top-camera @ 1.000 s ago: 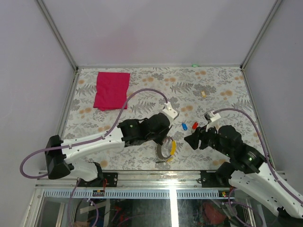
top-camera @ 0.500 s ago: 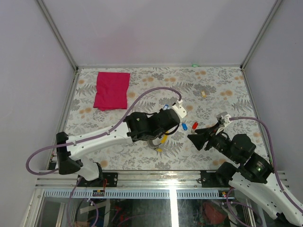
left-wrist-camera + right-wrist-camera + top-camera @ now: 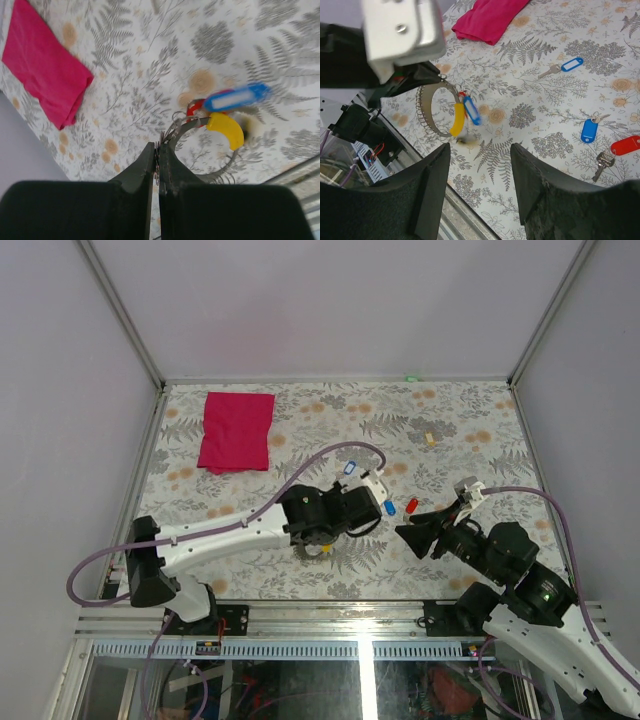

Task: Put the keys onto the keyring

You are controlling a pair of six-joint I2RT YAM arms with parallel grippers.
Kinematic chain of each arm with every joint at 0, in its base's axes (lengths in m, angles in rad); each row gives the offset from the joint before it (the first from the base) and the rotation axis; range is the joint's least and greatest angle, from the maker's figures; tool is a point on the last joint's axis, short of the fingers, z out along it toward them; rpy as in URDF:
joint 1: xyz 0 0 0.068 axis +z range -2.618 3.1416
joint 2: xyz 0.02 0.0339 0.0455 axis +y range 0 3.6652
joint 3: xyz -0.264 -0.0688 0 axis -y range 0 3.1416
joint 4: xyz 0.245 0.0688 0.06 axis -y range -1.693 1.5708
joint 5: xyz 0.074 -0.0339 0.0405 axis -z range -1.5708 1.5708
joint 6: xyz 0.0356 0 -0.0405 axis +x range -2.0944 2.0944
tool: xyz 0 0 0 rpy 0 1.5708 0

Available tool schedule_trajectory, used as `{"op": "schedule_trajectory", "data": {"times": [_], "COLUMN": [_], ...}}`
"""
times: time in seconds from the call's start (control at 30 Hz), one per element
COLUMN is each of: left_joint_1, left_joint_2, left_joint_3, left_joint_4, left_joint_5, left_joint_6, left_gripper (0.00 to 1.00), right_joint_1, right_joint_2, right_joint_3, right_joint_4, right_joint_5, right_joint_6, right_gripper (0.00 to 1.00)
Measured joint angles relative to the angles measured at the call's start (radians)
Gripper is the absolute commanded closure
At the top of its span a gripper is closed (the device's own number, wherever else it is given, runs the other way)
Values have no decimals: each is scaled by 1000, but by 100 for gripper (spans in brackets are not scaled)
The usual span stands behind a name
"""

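Your table top [image 3: 470,420] is a flat white surface printed with grey fern leaves and pale orange flower heads. Plain lilac-grey panels close it in: a back wall [image 3: 330,300], a left wall [image 3: 60,390] and a right wall [image 3: 590,390]. A slim silver metal post [image 3: 120,310] runs up each back corner. A small green light [image 3: 410,377] sits at the far edge. Along the near edge lies a silver aluminium rail [image 3: 330,612], with a slotted grey cable duct [image 3: 280,649] below it. The light is soft and even.

Overhead view looks down; both wrist views share the keyring [image 3: 426,120].
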Motion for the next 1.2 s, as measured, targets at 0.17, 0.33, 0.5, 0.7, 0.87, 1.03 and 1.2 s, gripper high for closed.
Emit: {"op": "schedule_trajectory", "data": {"times": [0.17,0.33,0.5,0.7,0.87,1.03,1.2], "left_joint_1": [99,39,-5,-27,-37,-81,-99], "left_joint_2": [-35,-83,-94,-122,-259,-439,-502], "left_joint_3": [-51,-52,-52,-83,-178,-266,-276], "left_joint_4": [-3,5,36,82,192,334,416], "left_joint_5": [36,-6,-33,-27,53,140,251], "left_joint_6": [-10,-2,34,135,269,405,497], "left_gripper": [100,100,100,100,100,100,100], "right_joint_1": [0,0,0,0,0,0,0], "right_joint_2": [0,18,23,24,28,34,50], "right_joint_3": [-5,-14,-26,-51,-77,-103,-152], "right_joint_4": [5,19,37,103,150,227,352], "right_joint_5": [-4,-24,-57,-127,-188,-241,-291], "right_joint_6": [1,1,2,3,5,8,-4], "right_gripper": [43,43,42,37,32,26,25]}}
